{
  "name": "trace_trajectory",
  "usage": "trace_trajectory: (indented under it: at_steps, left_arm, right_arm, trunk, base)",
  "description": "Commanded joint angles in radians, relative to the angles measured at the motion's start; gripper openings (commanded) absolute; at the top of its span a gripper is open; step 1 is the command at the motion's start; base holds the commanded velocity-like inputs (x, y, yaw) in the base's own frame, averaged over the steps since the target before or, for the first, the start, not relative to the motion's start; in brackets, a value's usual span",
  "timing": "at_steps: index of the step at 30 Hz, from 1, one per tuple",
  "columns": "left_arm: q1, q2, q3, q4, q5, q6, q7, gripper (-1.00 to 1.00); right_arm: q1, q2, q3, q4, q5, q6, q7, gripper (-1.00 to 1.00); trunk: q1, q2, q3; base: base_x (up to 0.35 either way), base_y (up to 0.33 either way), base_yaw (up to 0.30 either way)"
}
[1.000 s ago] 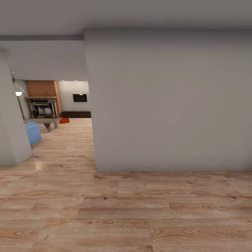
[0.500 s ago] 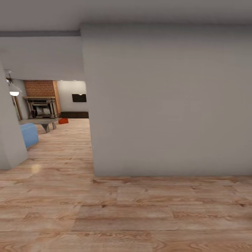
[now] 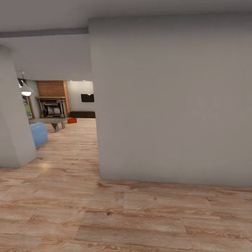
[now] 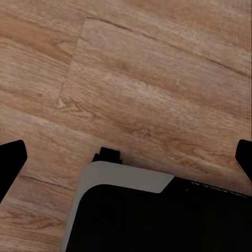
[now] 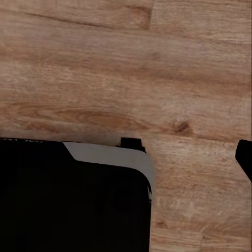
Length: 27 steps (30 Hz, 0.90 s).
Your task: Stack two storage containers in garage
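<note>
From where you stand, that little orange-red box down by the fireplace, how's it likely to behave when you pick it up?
The storage container sits flat on the wood floor near the brick fireplace, so it probably won't roll. It looks boxy and plain, likely stiff rather than floppy. At this distance its walls, weight and grip are too small to judge, so approach before deciding.

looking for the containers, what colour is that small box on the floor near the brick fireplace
Orange-red. The small box sits on the light wood-plank floor right of the red-brick fireplace; the head view shows it best.

- one storage container [image 3: 72, 120], orange-red, left of centre
- one brick fireplace [image 3: 53, 99]
- one blue seat [image 3: 38, 133]
- one hanging lamp [image 3: 26, 91]
- one low table [image 3: 52, 122]
</note>
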Motion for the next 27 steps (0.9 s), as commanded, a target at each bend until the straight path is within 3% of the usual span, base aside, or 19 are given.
trace_trajectory:
  at_steps: [1,27]
  left_arm:
    - [-0.001,0.0,-0.008,0.001,0.008,-0.003,0.001,1.0]
    - [-0.001,-0.002,-0.008,0.001,0.008,-0.003,0.001,1.0]
  right_arm:
    - [-0.001,0.0,0.008,0.003,-0.008,-0.005,0.001,1.0]
    - [-0.001,0.002,0.008,0.003,-0.008,-0.005,0.001,1.0]
  trunk:
    - [0.001,-0.001,-0.001]
    - [0.001,-0.001,-0.001]
  base:
    - [0.322,0.0,0.274]
    - [0.322,0.0,0.276]
